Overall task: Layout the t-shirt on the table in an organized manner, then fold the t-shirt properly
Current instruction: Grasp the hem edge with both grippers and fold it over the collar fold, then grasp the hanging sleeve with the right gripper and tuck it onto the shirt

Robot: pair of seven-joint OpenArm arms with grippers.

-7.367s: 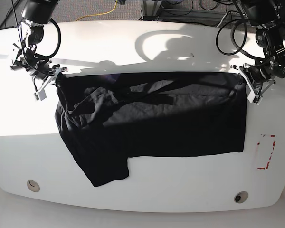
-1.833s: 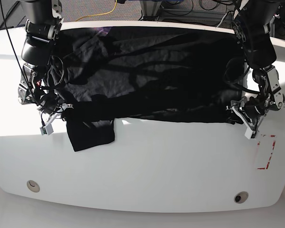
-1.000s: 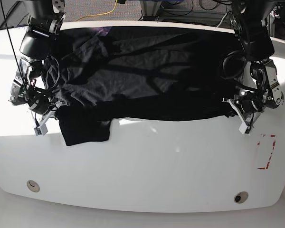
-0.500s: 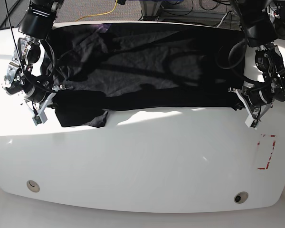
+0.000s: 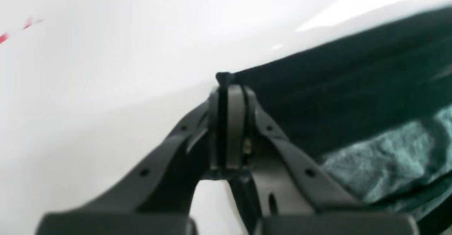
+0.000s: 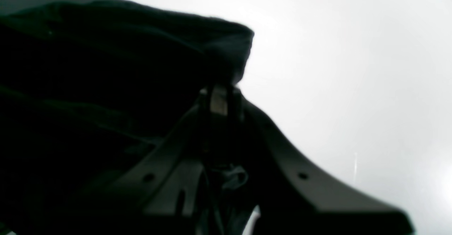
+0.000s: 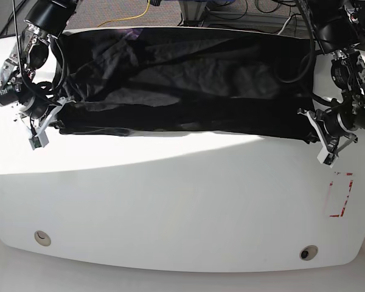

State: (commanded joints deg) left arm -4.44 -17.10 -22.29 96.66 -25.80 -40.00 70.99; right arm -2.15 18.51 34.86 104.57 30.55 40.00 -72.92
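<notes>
The black t-shirt is stretched wide across the far half of the white table, its front edge held up between both grippers. At the base view's right, my left gripper is shut on the shirt's corner. The left wrist view shows the left gripper pinching a fabric edge of the t-shirt over the table. At the base view's left, my right gripper is shut on the other corner. In the right wrist view the right gripper clamps the t-shirt, which folds over the fingers.
A red dashed rectangle marks the table's right side. Two small round holes sit near the front edge. Cables, including a yellow cable, lie on the floor behind the table. The shirt casts a shadow along the table's middle.
Both grippers moved outward, the right one also slightly back, pulling the shirt taut. The sleeve that hung down at the base view's left has drawn up level with the front edge.
</notes>
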